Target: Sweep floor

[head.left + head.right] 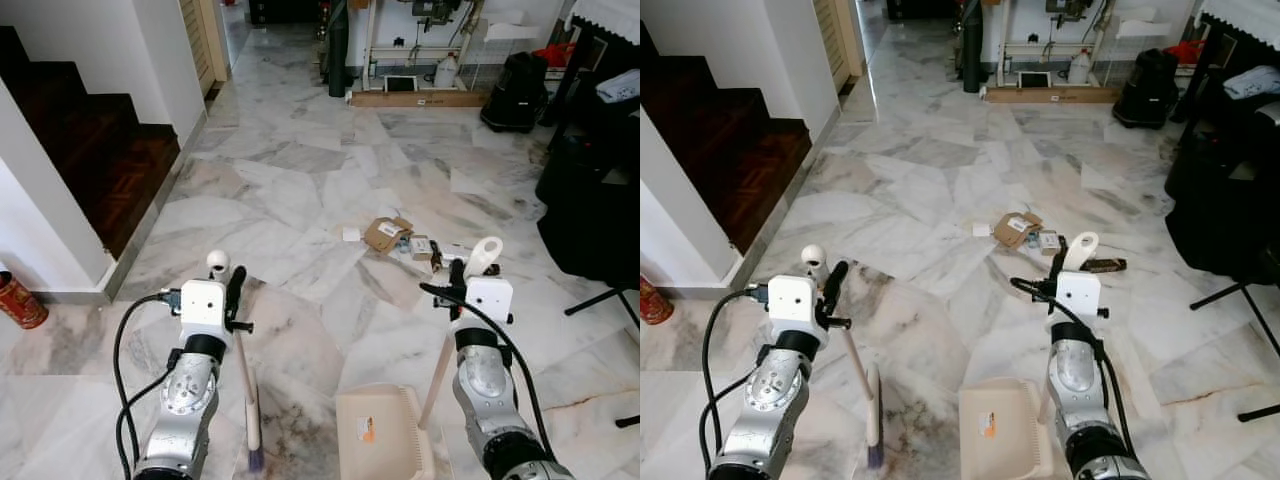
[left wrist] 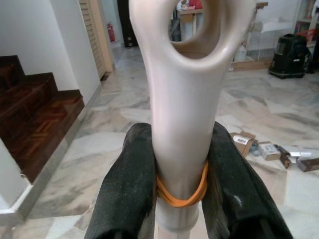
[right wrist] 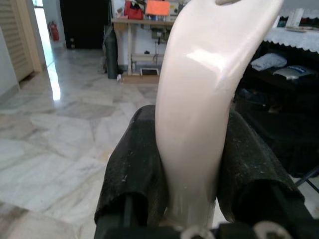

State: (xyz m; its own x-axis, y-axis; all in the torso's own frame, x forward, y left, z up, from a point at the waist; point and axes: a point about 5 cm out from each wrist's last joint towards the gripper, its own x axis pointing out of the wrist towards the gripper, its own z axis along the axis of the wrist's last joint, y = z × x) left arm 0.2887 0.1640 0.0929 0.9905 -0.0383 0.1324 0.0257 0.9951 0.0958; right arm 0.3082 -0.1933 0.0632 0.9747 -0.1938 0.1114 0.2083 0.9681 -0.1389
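1. Left eye view takes in the marble floor [image 1: 300, 190], hard and glossy, so I judge that litter will skate across it easily; it stretches well ahead of both claws.
2. Ahead of the right gripper [image 1: 458, 272] lies the litter [image 1: 410, 240]: flattened cardboard and small cartons, probably light and easily scattered.
3. Below that claw sits the dustpan [image 1: 380, 430], stiff cream plastic, likely light; its long handle is the natural hold, and the right wrist view shows both fingers clamped tight on it.
4. Left gripper [image 1: 236, 290] is closed on the broom [image 1: 248, 400], whose bristles touch the floor below it; the slim rigid handle looks smooth, perhaps slippery.
5. Left wrist view adds an orange rubber band [image 2: 182, 194] around the handle between the fingers, which the eye views cannot resolve.
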